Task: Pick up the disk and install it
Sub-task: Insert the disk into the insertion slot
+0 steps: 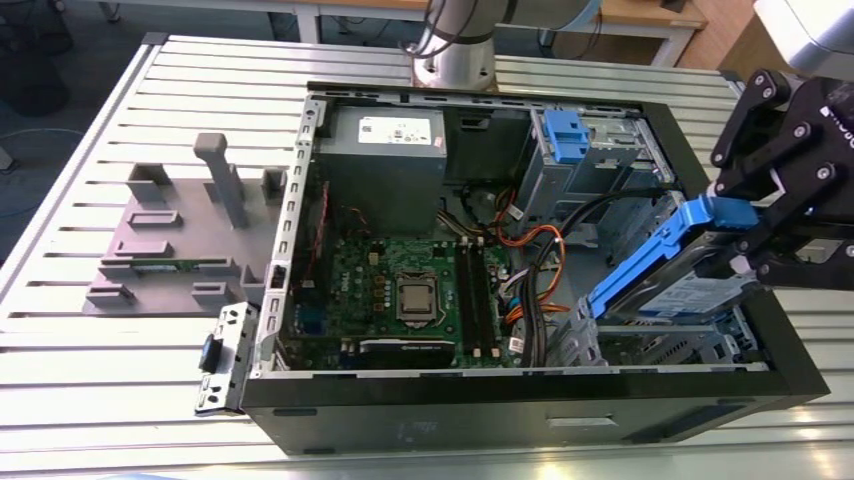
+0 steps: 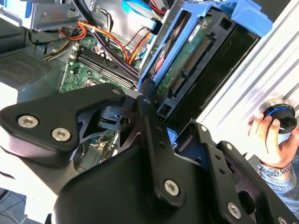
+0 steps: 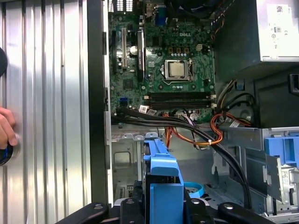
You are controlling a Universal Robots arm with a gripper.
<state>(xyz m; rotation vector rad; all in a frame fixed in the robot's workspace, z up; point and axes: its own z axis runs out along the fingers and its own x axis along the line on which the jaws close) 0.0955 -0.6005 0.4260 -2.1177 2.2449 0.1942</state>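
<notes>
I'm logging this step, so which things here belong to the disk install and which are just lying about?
In the job:
disk, gripped by the hand
open computer case

Lying about:
grey plastic stand
power supply
motherboard
person's hand on a knob

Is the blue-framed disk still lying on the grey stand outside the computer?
No. In the exterior view the tool holds the disk tilted over the open computer case, away from the grey stand.

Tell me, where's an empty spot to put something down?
Bare table slats lie in front of the grey stand, and to the left of it. Inside the case it's crowded: motherboard, cables, and the gripper holding the disk tilted over the drive bay.
</notes>
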